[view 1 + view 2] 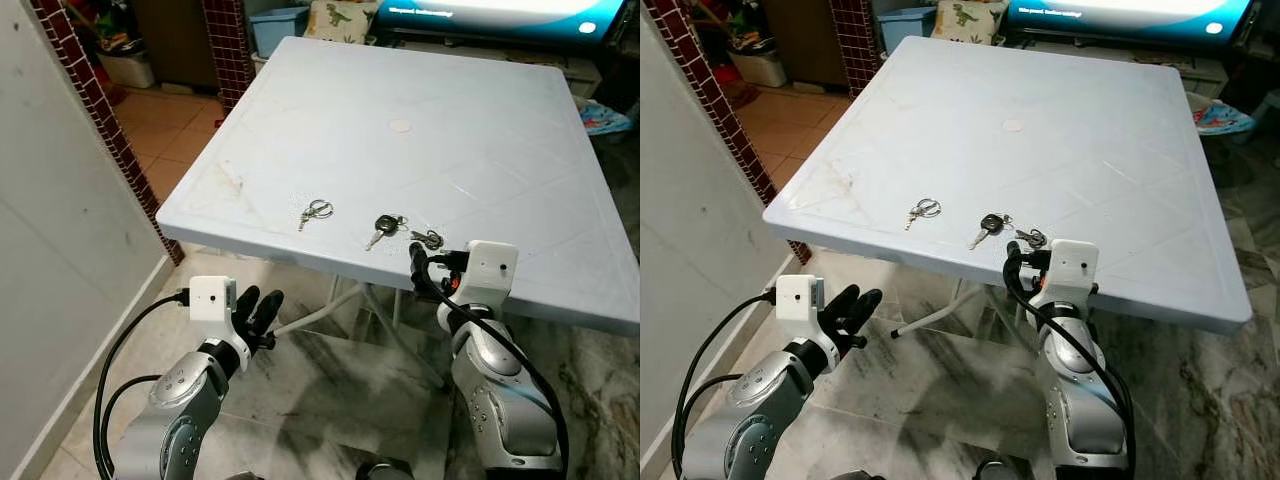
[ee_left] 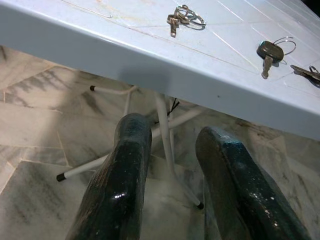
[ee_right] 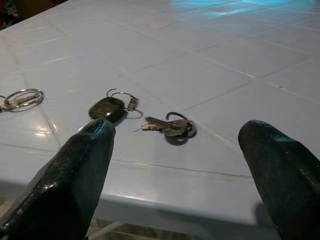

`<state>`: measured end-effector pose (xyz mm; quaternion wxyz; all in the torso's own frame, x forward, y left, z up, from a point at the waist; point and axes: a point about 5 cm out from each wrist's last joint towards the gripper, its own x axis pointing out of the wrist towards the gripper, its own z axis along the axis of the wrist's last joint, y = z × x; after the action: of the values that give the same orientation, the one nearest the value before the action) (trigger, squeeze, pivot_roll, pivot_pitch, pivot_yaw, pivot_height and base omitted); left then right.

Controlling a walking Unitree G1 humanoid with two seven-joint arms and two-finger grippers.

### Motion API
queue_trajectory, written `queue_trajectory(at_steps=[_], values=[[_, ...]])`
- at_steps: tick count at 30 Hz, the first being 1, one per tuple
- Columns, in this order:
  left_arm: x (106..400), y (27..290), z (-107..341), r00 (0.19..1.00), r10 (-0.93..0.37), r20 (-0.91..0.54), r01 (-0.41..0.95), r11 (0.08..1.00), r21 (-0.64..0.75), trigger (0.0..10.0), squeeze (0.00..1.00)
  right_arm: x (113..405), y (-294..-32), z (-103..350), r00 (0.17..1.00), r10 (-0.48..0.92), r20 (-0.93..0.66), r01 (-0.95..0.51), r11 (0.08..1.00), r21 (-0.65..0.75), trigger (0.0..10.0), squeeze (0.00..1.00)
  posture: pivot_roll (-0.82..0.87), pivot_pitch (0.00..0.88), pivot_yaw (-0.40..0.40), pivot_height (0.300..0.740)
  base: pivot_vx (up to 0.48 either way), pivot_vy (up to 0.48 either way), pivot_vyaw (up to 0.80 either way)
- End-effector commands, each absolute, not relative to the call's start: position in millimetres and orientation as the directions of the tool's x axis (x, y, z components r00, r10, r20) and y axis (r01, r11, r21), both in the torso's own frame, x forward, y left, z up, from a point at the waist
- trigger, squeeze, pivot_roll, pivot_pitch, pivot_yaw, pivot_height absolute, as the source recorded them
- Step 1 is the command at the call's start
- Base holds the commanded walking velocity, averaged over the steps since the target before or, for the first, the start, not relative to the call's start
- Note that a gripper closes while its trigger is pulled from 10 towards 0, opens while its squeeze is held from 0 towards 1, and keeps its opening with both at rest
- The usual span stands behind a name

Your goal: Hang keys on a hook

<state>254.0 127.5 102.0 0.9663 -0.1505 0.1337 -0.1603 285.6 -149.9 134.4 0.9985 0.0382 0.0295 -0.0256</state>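
Keys [image 3: 167,126] shiny metal; table [image 1: 480,130] smooth plastic; floor [image 2: 35,145] glossy marble.

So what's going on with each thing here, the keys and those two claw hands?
Small key ring: flat on table, untouched.
Black-headed key: flat, untouched.
Third key bunch: flat near table edge.
Right gripper: open, facing keys.
Left gripper: open, just off table edge.

Bright, even room light; a screen [image 1: 490,12] glares blue-white across the table [image 1: 450,90], whose underside lies in shade.
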Motion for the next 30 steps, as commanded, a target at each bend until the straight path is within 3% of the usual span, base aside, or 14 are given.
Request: queue_trajectory(at_steps=[1, 6, 10, 23, 30], values=[[254.6, 128.0, 99.6, 0.906, -0.356, -0.23, 0.269, 0.902, -0.337, 10.0, 0.0, 286.3, -150.3, 136.2, 0.997, -0.05, -0.058, 0.054, 0.996, 0.069, 10.0, 0.0, -0.05, 0.136, 0.032, 0.74, 0.0, 0.0, 0.0], [255.2, 128.1, 100.0, 0.907, -0.355, -0.225, 0.27, 0.903, -0.335, 10.0, 0.0, 282.4, -144.2, 138.4, 0.999, 0.018, -0.028, -0.014, 0.988, 0.153, 10.0, 0.0, -0.05, 0.135, 0.029, 0.74, 0.0, 0.0, 0.0], [255.2, 128.1, 99.9, 0.907, -0.354, -0.229, 0.27, 0.904, -0.331, 10.0, 0.0, 281.5, -143.7, 136.6, 0.999, 0.026, -0.039, -0.02, 0.991, 0.134, 10.0, 0.0, -0.05, 0.135, 0.029, 0.74, 0.0, 0.0, 0.0], [253.7, 126.9, 99.1, 0.9, -0.369, -0.231, 0.284, 0.9, -0.332, 10.0, 0.0, 276.6, -151.4, 132.1, 0.997, -0.023, -0.072, 0.027, 0.998, 0.055, 10.0, 0.0, -0.06, 0.129, 0.029, 0.74, 0.0, 0.391, 0.0], [254.1, 126.1, 98.7, 0.899, -0.372, -0.231, 0.288, 0.9, -0.329, 10.0, 0.0, 278.8, -148.8, 132.4, 0.997, 0.003, -0.078, 0.004, 0.996, 0.086, 10.0, 0.0, -0.06, 0.126, 0.028, 0.74, 0.0, 0.444, 0.0]])
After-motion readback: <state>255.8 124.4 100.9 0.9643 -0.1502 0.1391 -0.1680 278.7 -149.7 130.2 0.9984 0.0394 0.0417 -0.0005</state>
